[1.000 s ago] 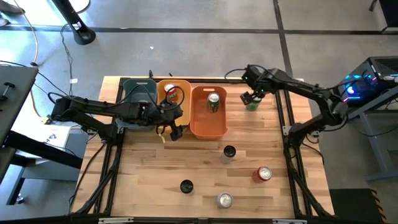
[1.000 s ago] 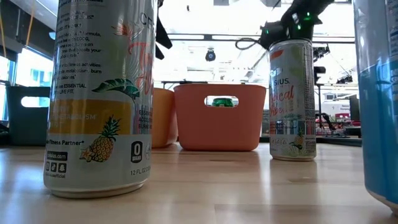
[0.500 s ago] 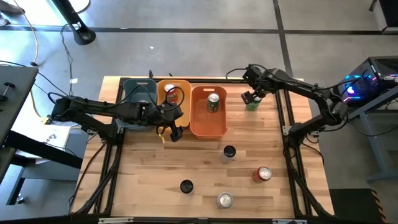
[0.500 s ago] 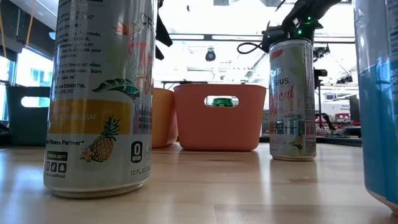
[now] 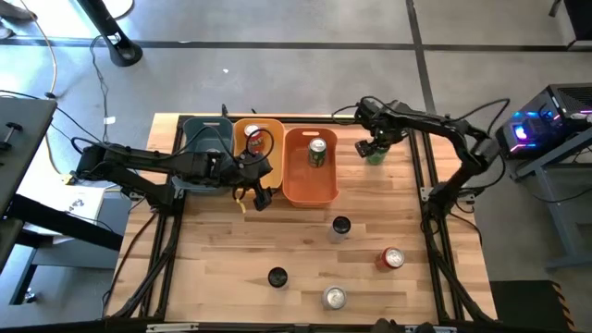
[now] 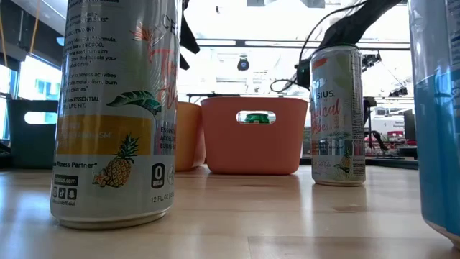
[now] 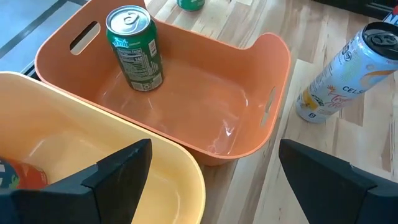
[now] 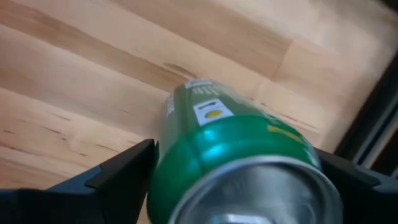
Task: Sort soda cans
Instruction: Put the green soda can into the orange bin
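One green can point(image 5: 375, 155) stands on the tabletop point(image 5: 305, 250) just right of the orange bin point(image 5: 308, 190), between the spread fingers of the right claw point(image 5: 374, 148). An off-centre squeeze could tip it. The orange bin holds another green can point(image 5: 317, 150); the yellow bin point(image 5: 246, 131) beside it holds a red can point(image 5: 253, 139). The left claw point(image 5: 252, 198), spread, waits before the yellow bin.
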